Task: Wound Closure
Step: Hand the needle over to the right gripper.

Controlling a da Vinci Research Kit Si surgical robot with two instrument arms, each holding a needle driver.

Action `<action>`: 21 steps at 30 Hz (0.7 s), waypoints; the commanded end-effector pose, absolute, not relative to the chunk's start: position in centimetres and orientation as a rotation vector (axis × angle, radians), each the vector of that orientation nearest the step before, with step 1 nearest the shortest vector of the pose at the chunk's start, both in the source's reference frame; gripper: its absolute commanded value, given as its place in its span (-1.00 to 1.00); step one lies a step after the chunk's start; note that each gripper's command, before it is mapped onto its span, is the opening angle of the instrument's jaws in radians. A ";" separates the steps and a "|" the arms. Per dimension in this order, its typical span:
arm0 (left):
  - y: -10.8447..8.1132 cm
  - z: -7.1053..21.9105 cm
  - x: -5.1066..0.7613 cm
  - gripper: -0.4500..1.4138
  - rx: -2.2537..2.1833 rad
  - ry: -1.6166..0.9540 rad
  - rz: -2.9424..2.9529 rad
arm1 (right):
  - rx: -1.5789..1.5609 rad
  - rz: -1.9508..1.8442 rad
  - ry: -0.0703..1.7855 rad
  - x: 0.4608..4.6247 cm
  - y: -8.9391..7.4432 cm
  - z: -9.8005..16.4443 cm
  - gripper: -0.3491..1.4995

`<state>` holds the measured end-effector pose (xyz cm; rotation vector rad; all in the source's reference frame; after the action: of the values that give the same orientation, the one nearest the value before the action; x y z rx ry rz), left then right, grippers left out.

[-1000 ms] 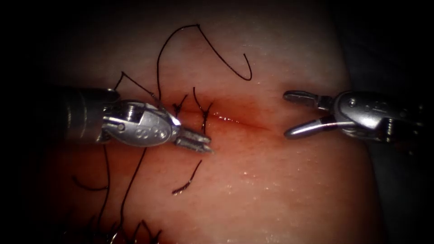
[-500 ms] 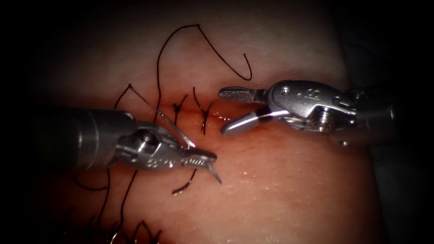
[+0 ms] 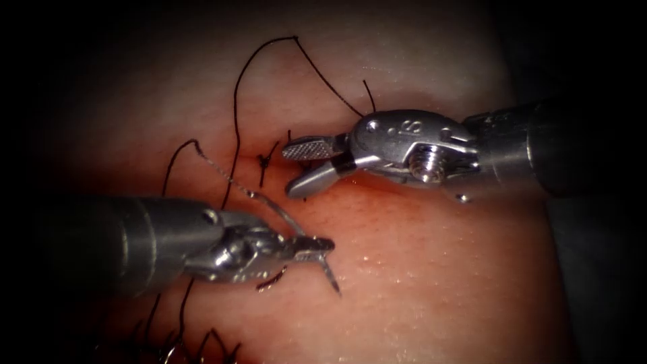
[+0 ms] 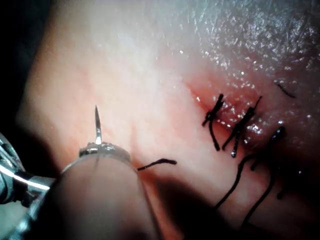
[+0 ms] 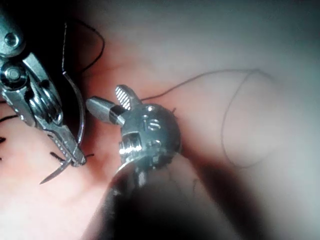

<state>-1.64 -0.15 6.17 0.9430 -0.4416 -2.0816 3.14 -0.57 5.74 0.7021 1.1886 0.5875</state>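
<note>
— Nearest first: what does the left tool hold?
— The needle, jaws pinched on it near its pointed end; the point hangs free above the tissue, below the cut.
— And further back?
— The right tool, jaws spread, empty, over the stitches; thread loops beyond.

Around your working field the surroundings are falling away into darkness, with a dim grey-dark band showing along the right edge in the endoscope view. Light is pooling at the centre and fading toward every border. You cannot tell any walls, floor or furniture.
</note>
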 end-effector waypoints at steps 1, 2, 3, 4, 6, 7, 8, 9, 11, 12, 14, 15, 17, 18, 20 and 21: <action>-0.2 6.2 -1.69 -1.00 0.943 -0.440 -2.081 | 0.704 0.581 1.191 3.21 -0.6 5.8 -0.56; -0.2 6.2 -1.69 -1.00 0.943 -0.443 -2.084 | 0.709 0.574 1.189 3.22 -0.6 5.8 -0.56; -0.2 6.2 -1.69 -1.00 0.938 -0.444 -2.081 | 0.716 0.564 1.192 3.23 -0.6 5.7 -0.56; -0.2 6.2 -1.69 -1.00 0.937 -0.444 -2.082 | 0.717 0.562 1.192 3.23 -0.6 5.7 -0.56; -0.2 6.2 -1.69 -1.00 0.937 -0.447 -2.085 | 0.719 0.560 1.191 3.23 -0.6 5.7 -0.54; -0.2 6.2 -1.69 -1.00 0.937 -0.447 -2.085 | 0.719 0.559 1.191 3.24 -0.6 5.7 -0.49; -0.2 6.2 -1.69 -1.00 0.935 -0.446 -2.087 | 0.720 0.556 1.192 3.23 -0.6 5.7 -0.44; -0.2 6.2 -1.70 -1.00 0.934 -0.446 -2.088 | 0.720 0.556 1.192 3.24 -0.6 5.7 -0.38; -0.2 6.2 -1.70 -1.00 0.934 -0.446 -2.088 | 0.720 0.554 1.193 3.25 -0.7 5.7 -0.36; -0.2 6.2 -1.71 -1.00 0.933 -0.446 -2.089 | 0.720 0.552 1.194 3.26 -0.7 5.7 -0.33; -0.2 6.2 -1.72 -1.00 0.932 -0.447 -2.091 | 0.723 0.540 1.191 3.30 -0.7 5.7 -0.25; -0.2 6.2 -1.73 -1.00 0.930 -0.447 -2.093 | 0.726 0.530 1.193 3.34 -0.7 5.7 -0.25; -0.2 6.2 -1.74 -1.00 0.926 -0.447 -2.095 | 0.728 0.534 1.192 3.35 -0.7 5.7 -0.25; -0.2 6.2 -1.74 -1.00 0.926 -0.447 -2.096 | 0.727 0.532 1.189 3.36 -0.7 5.7 -0.25; -0.2 6.2 -1.74 -1.00 0.925 -0.447 -2.097 | 0.726 0.528 1.184 3.39 -0.8 5.8 -0.24; -0.2 6.2 -1.74 -1.00 0.929 -0.449 -2.096 | 0.723 0.526 1.178 3.42 -0.8 5.8 -0.29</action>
<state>-1.69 -0.17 6.13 0.9260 -0.4480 -2.0982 3.34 -0.76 5.75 0.7228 1.1773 0.5277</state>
